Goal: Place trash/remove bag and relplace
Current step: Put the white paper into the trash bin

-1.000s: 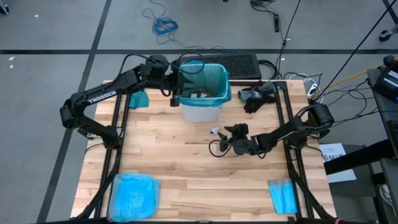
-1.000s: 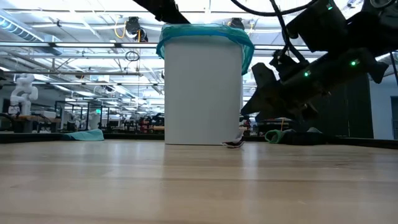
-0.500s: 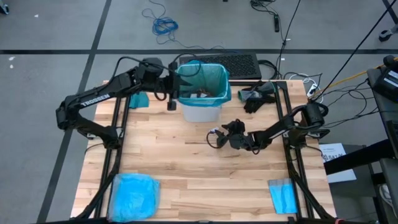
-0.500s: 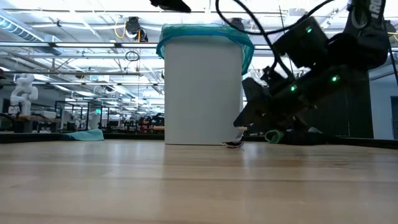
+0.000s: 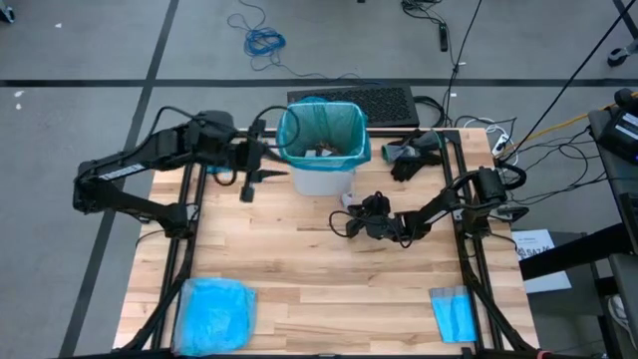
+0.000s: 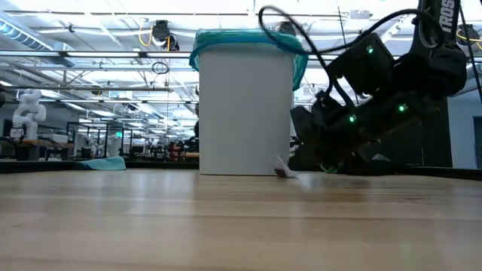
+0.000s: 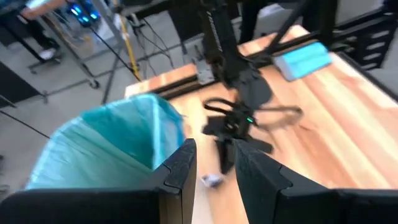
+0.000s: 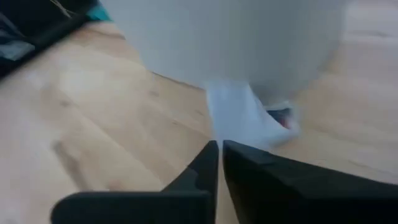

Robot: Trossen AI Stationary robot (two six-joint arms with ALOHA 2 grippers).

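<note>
So the bench (image 5: 299, 259) is light wood planks, and the landmark here is the white bin (image 5: 321, 178) sitting toward the back middle of it. The bag (image 5: 324, 128), that teal-green liner, is fitted inside the bin with its edge folded over the rim, and you can see some trash (image 5: 321, 152) down at the bottom of it. A paler blue plastic bag (image 5: 214, 311) lies well away from the bin, at the near corner on the left arm's side.

The left end effector (image 5: 249, 179) hangs just beside the bin on its left, fingers a bit apart with nothing between them. The right end effector (image 5: 351, 212) is low on the bench right at the foot of the bin, fingers pinched nearly together just short of a small white wrapper (image 8: 239, 118) lying against the bin's base.
</note>
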